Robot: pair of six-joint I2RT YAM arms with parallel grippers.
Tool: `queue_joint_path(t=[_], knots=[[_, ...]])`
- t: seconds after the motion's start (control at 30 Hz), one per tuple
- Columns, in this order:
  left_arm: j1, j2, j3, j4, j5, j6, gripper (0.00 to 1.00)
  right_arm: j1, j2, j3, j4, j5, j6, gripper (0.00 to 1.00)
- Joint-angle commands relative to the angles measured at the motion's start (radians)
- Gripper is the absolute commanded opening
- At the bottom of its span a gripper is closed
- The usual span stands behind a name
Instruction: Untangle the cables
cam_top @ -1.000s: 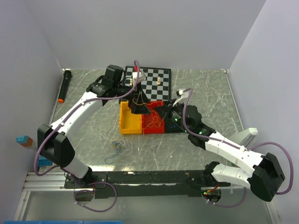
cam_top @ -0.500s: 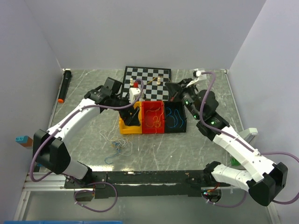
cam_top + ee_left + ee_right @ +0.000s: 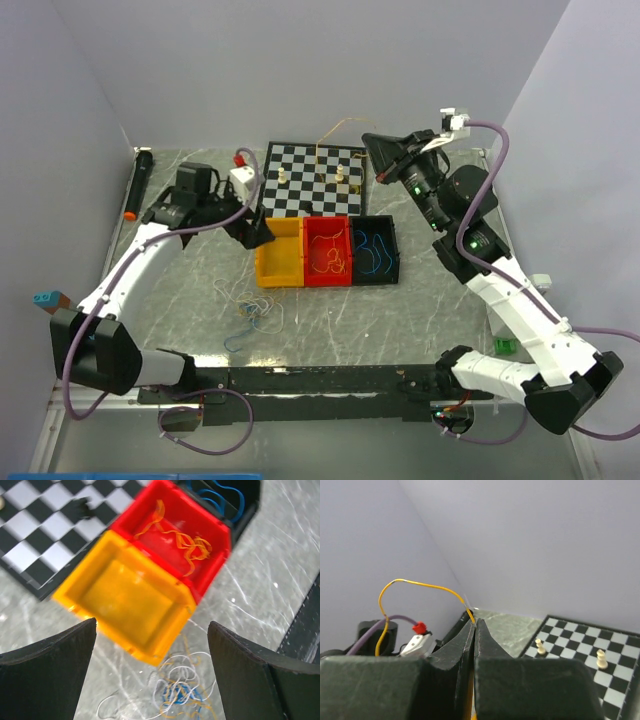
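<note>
A tangle of blue, orange-yellow and whitish cables (image 3: 250, 306) lies on the marble table in front of the yellow bin (image 3: 270, 272); it also shows in the left wrist view (image 3: 192, 692). The red bin (image 3: 311, 235) holds an orange wire (image 3: 187, 545). The black bin (image 3: 394, 248) holds a blue wire (image 3: 372, 250). My left gripper (image 3: 258, 232) is open and empty, just left of the yellow bin (image 3: 130, 595). My right gripper (image 3: 376, 146) is raised above the chessboard's right side, shut on an orange-yellow wire (image 3: 420, 584) that arcs up and left (image 3: 330, 130).
A chessboard (image 3: 310, 185) with a few pale pieces lies behind the bins. A black marker with an orange tip (image 3: 133, 185) lies at the far left. Small blocks (image 3: 46, 299) sit at the left edge. A green object (image 3: 503, 347) lies at the right.
My right gripper rose from the bins up and back, carrying the orange-yellow wire. My left gripper moved left from over the yellow bin and sank a little.
</note>
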Motion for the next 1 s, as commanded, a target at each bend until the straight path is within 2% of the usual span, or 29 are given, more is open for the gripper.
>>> queue_joint_path(t=[0.0,0.17,0.33,0.67,0.97], knots=[[0.078,0.004,0.03,0.036,0.081,-0.047,0.96,-0.007,0.027,0.039,0.015,-0.046,0.008,0.0],[0.17,0.001,0.05,0.072,0.12,-0.107,0.97,-0.007,0.066,-0.03,0.063,-0.055,0.018,0.0],[0.222,-0.007,0.09,0.063,0.14,-0.105,0.97,-0.007,0.129,-0.085,0.107,-0.055,0.027,0.0],[0.234,-0.038,0.085,0.068,0.152,-0.091,0.97,-0.025,0.231,-0.211,0.182,-0.017,0.024,0.0],[0.234,-0.03,0.087,0.068,0.172,-0.093,0.97,-0.031,0.26,-0.263,0.104,0.073,-0.034,0.0]])
